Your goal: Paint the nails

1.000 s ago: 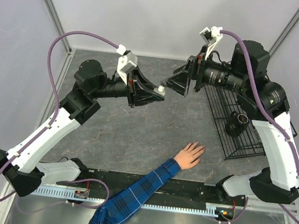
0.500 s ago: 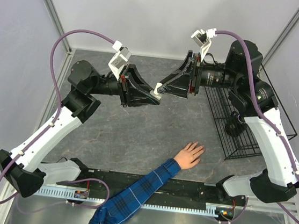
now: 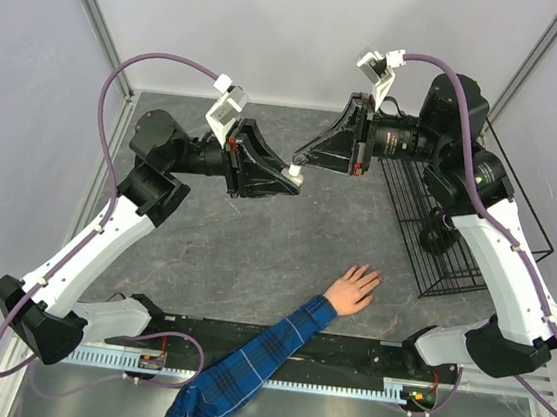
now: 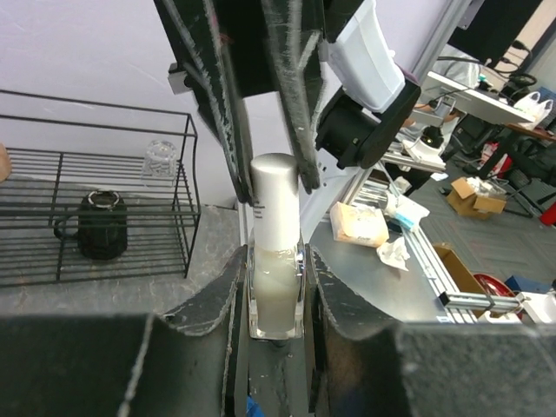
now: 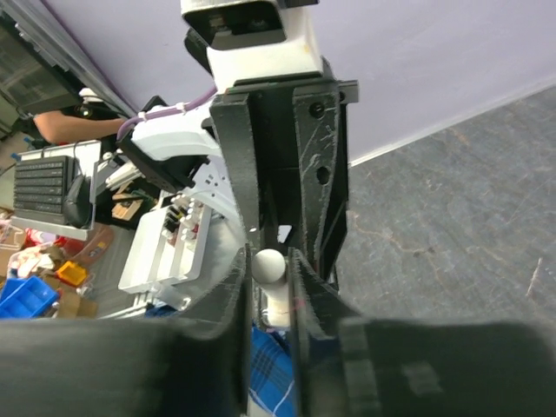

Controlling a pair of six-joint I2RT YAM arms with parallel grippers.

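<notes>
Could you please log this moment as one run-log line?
left gripper: shut on clear glass polish bottle | right gripper: shut on its white cap | light-skinned hand, blue plaid sleeve: flat on grey table

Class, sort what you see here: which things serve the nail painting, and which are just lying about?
For the job: nail polish bottle, left gripper holding it, right gripper on its cap, person's hand.
Lying about: wire rack with a dark pot and a clear jar.

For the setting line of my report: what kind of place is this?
Probably a robotics lab: a walled test table, cluttered workbenches beyond it, and an aluminium rail.
</notes>
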